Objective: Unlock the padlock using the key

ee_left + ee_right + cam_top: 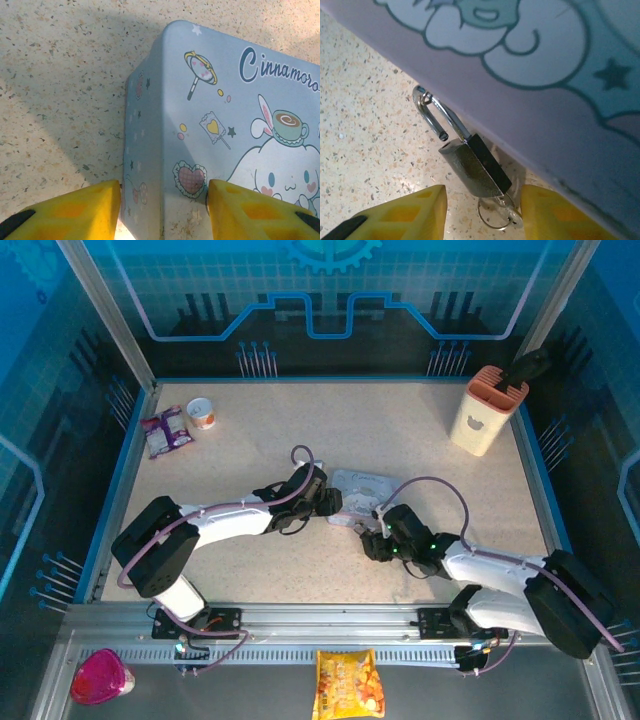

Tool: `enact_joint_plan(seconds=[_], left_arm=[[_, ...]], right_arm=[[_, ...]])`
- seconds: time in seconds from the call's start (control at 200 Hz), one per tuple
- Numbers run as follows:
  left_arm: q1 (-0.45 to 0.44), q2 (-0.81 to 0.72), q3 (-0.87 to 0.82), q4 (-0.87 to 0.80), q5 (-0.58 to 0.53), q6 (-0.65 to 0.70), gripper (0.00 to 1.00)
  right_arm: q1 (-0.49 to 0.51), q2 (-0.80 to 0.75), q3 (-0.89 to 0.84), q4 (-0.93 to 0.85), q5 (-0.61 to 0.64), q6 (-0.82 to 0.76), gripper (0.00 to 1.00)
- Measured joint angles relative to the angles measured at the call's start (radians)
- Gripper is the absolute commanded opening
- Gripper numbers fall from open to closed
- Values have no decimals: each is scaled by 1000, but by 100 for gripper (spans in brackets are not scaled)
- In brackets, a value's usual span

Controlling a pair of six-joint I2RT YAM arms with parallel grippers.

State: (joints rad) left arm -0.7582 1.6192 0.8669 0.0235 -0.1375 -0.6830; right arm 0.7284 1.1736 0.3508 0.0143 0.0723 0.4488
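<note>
Currently padlock [476,169], shackle apparently sprung, sits between the right end effector's [482,197] parted fingers [415,215]. Left end effector [164,192], parted, straddles the tin [210,125].

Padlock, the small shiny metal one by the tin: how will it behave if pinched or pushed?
The small silvery metal padlock looks solid, so it is probably heavy for its size. Its polished faces may slip in the right gripper. Apparently hooked by its curved shackle, it will likely swing rather than slide.
</note>
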Motion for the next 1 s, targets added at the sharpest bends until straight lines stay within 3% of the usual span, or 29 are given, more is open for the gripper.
enact_joint_plan(seconds=[0.27,0.605,0.72,1.001], left_arm=[[0,1,0,1,0,-2,48],[0,2,-1,2,1,-26,48],[0,2,-8,17,1,-34,47],[-11,2,-18,38,-5,-65,46]], right_arm=[[-3,82,16,54,-55,-25,37],[5,92,18,66,-36,-19,9],[49,63,16,50,27,33,0],[224,51,14,31,306,248,0]])
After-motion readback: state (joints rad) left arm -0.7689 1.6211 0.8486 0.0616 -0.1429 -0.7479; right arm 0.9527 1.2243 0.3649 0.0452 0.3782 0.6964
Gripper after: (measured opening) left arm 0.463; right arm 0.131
